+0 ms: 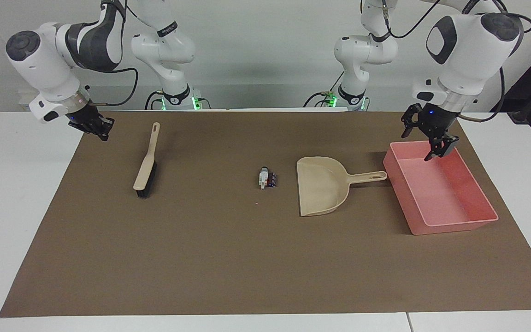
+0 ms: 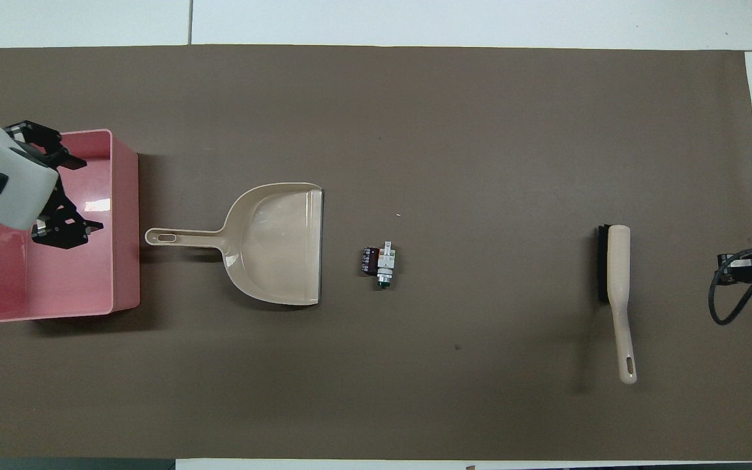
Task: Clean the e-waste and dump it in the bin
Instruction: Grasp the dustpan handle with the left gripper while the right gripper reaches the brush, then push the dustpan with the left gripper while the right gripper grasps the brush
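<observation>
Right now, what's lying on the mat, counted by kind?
E-waste parts: 2, the white part and the dark cylinder, touching each other
Dustpan: 1
Brush: 1
Pink bin: 1
Total: 5
</observation>
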Controlling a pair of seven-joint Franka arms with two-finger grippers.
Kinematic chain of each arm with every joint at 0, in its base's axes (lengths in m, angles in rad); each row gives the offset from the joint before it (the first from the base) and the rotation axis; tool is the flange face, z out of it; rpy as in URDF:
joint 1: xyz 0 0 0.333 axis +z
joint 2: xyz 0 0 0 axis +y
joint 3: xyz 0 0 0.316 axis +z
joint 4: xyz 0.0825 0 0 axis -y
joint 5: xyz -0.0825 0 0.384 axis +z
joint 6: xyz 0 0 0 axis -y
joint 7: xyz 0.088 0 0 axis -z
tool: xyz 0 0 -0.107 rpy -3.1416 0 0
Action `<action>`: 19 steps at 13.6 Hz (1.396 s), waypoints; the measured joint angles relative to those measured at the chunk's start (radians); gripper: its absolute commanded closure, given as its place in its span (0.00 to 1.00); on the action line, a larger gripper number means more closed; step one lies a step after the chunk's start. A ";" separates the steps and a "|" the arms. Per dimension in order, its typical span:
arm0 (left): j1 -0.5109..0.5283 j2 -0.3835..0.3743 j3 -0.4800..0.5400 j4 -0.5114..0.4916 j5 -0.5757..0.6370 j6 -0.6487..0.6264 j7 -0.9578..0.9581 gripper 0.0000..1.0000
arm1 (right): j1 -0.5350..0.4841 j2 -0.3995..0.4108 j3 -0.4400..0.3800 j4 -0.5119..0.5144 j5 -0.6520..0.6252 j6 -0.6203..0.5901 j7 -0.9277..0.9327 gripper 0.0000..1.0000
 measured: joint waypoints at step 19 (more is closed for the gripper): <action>-0.120 0.123 0.002 -0.319 -0.073 0.397 0.067 0.25 | 0.089 -0.003 0.005 -0.315 0.090 0.280 0.031 0.34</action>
